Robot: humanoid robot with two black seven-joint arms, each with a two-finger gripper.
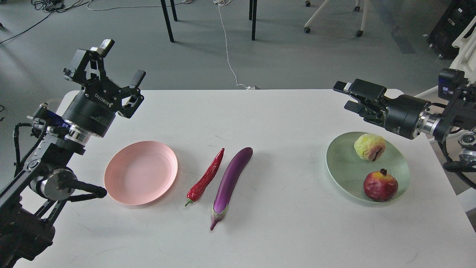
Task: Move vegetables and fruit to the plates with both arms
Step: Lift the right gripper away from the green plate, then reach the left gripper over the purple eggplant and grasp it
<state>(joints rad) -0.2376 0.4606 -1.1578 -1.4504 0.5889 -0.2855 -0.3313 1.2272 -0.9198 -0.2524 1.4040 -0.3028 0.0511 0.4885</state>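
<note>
Plainly lettered ROBOTIQ, the left hand (pixel 118 65) gapes wide; the right hand (pixel 347 97) gapes nearly as wide, empty.

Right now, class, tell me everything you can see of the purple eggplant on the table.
The eggplant is long, slender and glossy purple, slightly curved, with a pale, pinkish stem end pointing toward the near edge of the white table. It looks smooth and whole. It lies flat on the table, angled up to the right, just right of the red chili pepper and apart from it, between the two plates. Nothing grips it.
</note>
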